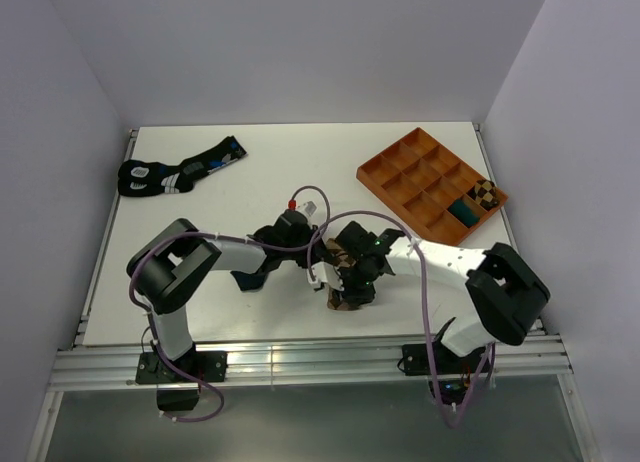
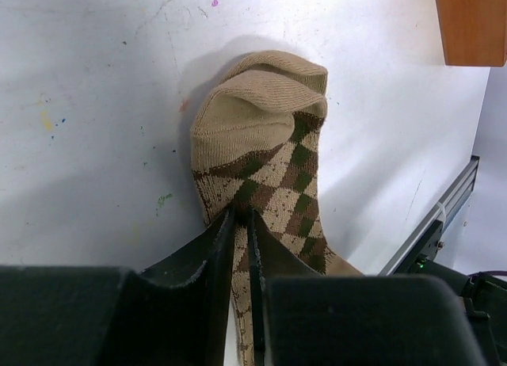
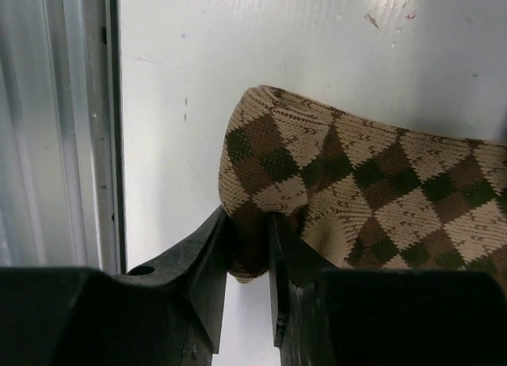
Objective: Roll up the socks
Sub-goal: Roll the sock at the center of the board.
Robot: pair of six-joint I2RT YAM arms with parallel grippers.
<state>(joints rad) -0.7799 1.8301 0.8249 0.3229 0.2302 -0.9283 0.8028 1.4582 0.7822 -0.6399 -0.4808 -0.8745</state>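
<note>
Right, working across. Far left of the tray (image 1: 430,182), at about its depth on the worktop (image 1: 270,162), lie the black socks (image 1: 180,169) with blue and white markings. Nothing is touching them.

The left gripper (image 2: 240,215) sits left of the tray and nearer me. Its jaws are almost together, pinching a thin fold of the argyle sock (image 2: 269,144). The cuff end lies bunched and folded over beyond the fingertips.

The argyle sock rests on the worktop, left of the tray and well nearer the front edge. I can't pick out the navy sock beside it.

The right gripper (image 3: 249,223) comes in from the tray side, jaws narrowly parted and clamped on the sock's rounded end. The front rail runs just beside it in the wrist view.

Risks, as I judge them:
- The left pinch looks thin. Any pull toward the tray could strip the fabric out and let the fold spring open.
- The two grippers are crowded together, so a turning move could knock fingers.
- If either gripper holds only one layer, the roll could go slack.
- Dragging away from the tray could pull the sock onto the rail.
</note>
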